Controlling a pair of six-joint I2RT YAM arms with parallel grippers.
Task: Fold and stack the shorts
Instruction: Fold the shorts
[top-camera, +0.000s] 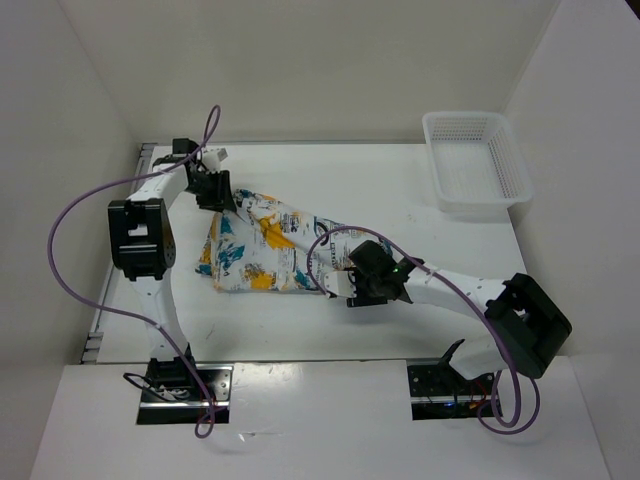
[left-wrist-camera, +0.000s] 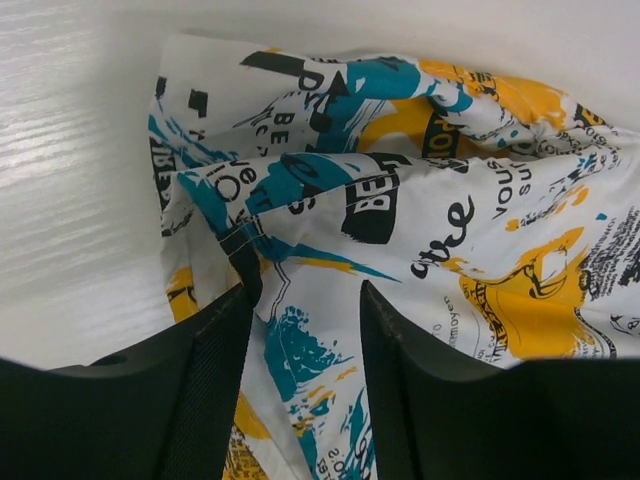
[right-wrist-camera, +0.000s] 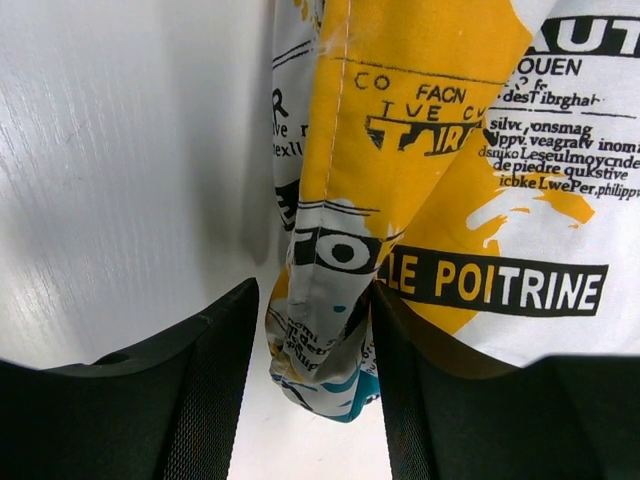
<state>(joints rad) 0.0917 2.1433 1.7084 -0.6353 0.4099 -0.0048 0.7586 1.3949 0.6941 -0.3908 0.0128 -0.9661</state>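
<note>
The shorts (top-camera: 265, 245) lie in a folded, rumpled bundle on the white table (top-camera: 300, 325), left of centre; they are white with yellow and teal patches and dark lettering. My left gripper (top-camera: 215, 192) sits at their far left corner. In the left wrist view it (left-wrist-camera: 305, 335) stands open, and the shorts (left-wrist-camera: 450, 200) lie rumpled under and between its jaws. My right gripper (top-camera: 336, 283) is at their near right edge. In the right wrist view it (right-wrist-camera: 315, 335) is open too: a folded hem of the shorts (right-wrist-camera: 420, 130) hangs between the jaws, touching the right finger (right-wrist-camera: 420, 400) only.
A white plastic mesh basket (top-camera: 478, 165) stands at the far right corner of the table. White walls close in the left, back and right sides. Purple cables loop from both arms over the table.
</note>
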